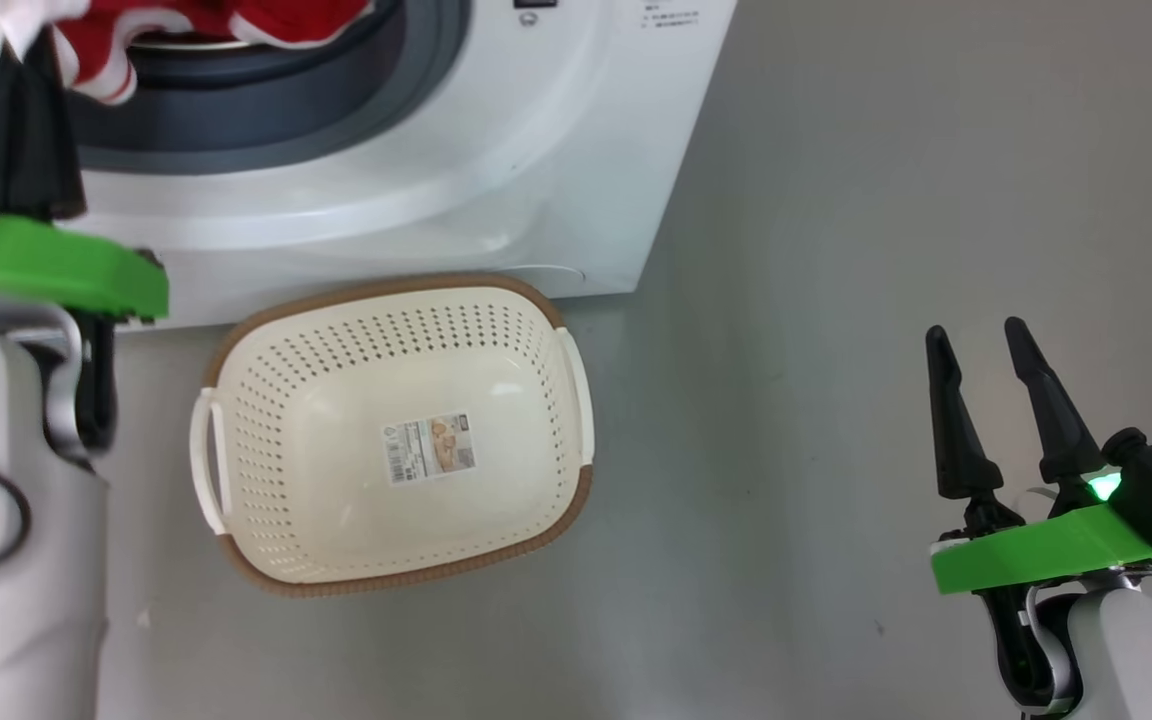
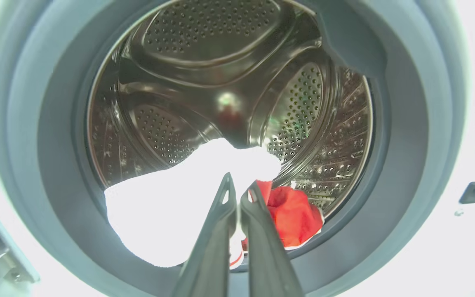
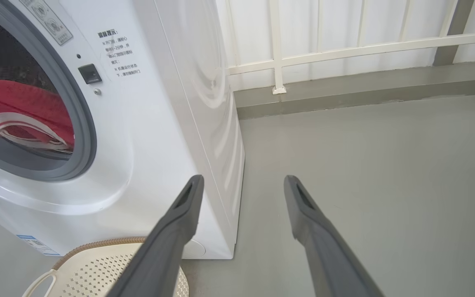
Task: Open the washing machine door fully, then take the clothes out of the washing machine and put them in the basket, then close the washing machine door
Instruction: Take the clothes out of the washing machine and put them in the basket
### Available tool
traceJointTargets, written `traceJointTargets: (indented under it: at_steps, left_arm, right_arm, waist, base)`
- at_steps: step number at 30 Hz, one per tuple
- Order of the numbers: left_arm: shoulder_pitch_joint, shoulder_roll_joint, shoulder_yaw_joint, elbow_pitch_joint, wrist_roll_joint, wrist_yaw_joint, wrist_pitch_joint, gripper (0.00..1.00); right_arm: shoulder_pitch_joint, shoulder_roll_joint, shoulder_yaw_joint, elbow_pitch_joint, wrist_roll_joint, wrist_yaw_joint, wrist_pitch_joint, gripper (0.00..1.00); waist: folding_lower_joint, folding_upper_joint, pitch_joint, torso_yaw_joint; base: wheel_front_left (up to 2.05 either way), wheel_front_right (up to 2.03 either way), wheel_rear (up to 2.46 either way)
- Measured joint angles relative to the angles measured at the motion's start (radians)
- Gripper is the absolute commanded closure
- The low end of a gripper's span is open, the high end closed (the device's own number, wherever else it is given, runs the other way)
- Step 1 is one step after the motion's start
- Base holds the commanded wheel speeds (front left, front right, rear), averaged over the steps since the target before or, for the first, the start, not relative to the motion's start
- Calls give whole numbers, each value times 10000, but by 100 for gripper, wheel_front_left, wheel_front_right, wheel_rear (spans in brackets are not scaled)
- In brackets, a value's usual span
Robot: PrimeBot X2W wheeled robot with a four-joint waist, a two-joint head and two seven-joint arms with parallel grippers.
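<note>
A white front-loading washing machine (image 1: 536, 150) stands with its round opening uncovered. The left gripper (image 2: 239, 187) reaches into the mouth of the washing machine, its 2 dark fingers clenched together on what looks like a fold of the clothes (image 2: 295, 218). The clothes are a red and white bundle lying at the bottom front of the steel drum (image 2: 204, 49), lapping onto the grey gasket (image 2: 406, 144). The pinch seems meant to drag the bundle out over the lip. Nothing else can be seen in the drum.

The basket (image 1: 376, 290) sits on the floor (image 1: 836, 400) directly in front of the washing machine, just below its opening, probably so the clothes can drop straight in. It is empty apart from 1 paper label (image 1: 428, 447) on its bottom.

The right gripper (image 1: 976, 332) hangs well to the right of the washing machine, fingers spread and holding nothing, apparently out of the way.
</note>
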State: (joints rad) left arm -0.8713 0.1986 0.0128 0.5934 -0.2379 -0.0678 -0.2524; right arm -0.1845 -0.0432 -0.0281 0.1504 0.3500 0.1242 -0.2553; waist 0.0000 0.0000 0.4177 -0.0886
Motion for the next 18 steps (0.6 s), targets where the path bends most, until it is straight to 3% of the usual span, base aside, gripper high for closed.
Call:
traceJointTargets:
  at_steps: [11, 18]
  left_arm:
    - [2115, -809, 1070, -3032, 535, -382, -2, 100]
    - [2903, -1275, 1231, -5290, 719, -485, -17, 100]
  right_arm:
    - [88, 0, -343, -94, -10, 0, 0, 0]
    - [89, 2, -435, -136, -10, 0, 0, 0]
  waist:
    - [0, 0, -169, 216]
    - [0, 0, -50, 306]
  base:
    - [0, 0, 0]
    - [0, 0, 0]
